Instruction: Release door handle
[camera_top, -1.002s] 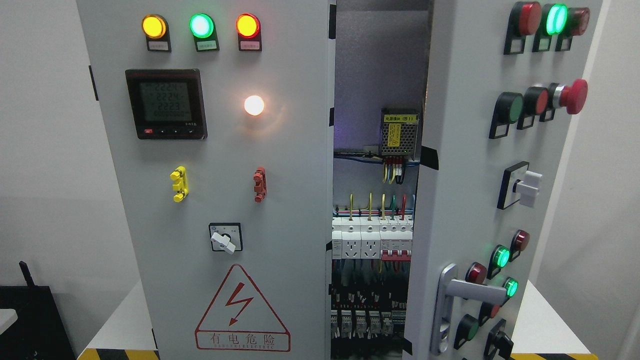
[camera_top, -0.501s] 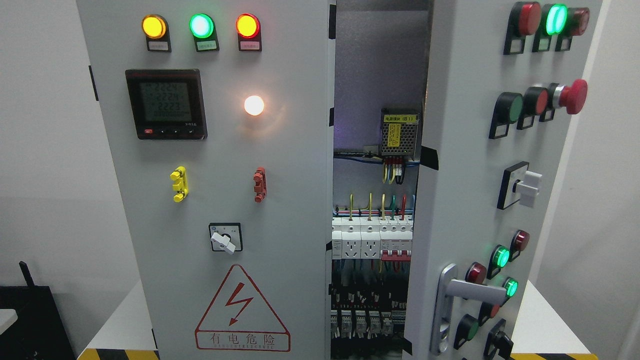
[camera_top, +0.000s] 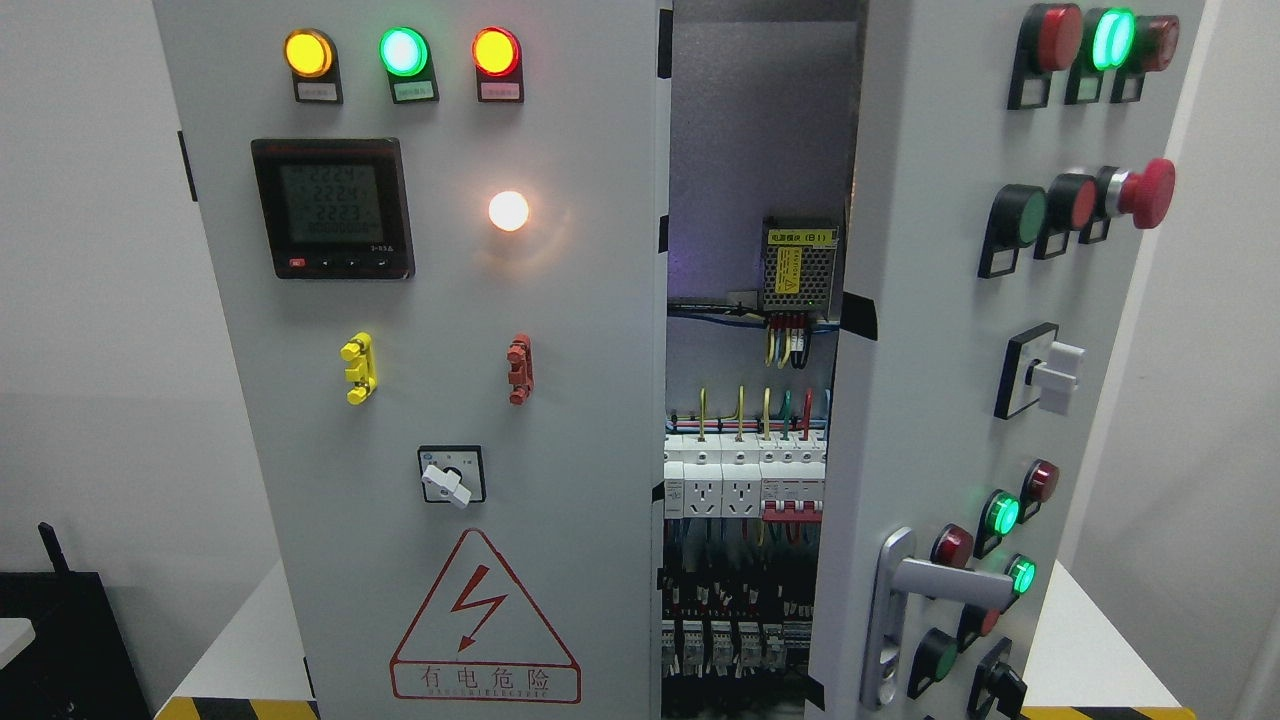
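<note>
A silver lever door handle (camera_top: 945, 582) sits low on the right cabinet door (camera_top: 930, 400), which stands swung open toward me. Nothing touches the handle. The left door (camera_top: 560, 420) is closed, with lit lamps, a meter and a warning triangle on it. Between the doors the cabinet interior (camera_top: 745, 480) shows breakers, wiring and a power supply. Neither of my hands or arms appears in the head view.
The open right door carries protruding buttons, a red mushroom stop (camera_top: 1145, 192) and a white rotary switch (camera_top: 1055, 378). The cabinet stands on a white table (camera_top: 1085, 650) with yellow-black edge tape. A dark object (camera_top: 60, 640) sits at the lower left.
</note>
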